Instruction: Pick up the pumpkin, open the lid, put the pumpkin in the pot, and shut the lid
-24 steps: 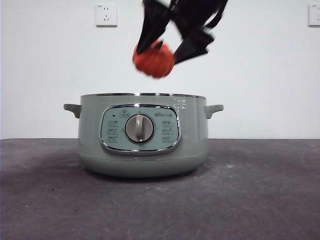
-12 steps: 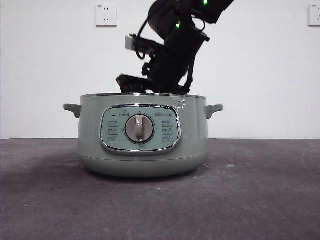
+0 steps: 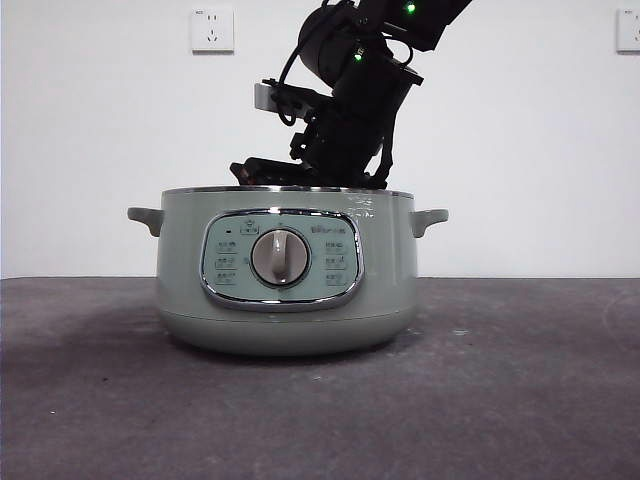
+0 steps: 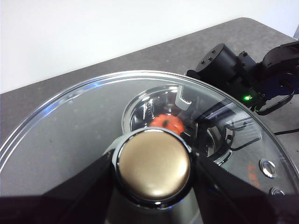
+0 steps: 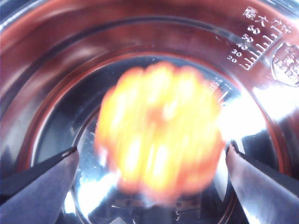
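Inside pot (image 3: 285,290), right end effector (image 5: 152,161) spread (pumpkin (image 5: 159,128) between)

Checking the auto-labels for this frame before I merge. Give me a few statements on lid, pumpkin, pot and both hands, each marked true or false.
1. The left hand holds the lid by its knob. True.
2. The lid sits on the pot. False: the front view shows the pot's rim uncovered.
3. The right hand is down inside the pot. True.
4. The right hand is shut on the pumpkin. False: its jaws stand apart from the pumpkin on both sides.
5. The pumpkin lies on the table. False: it is inside the pot.
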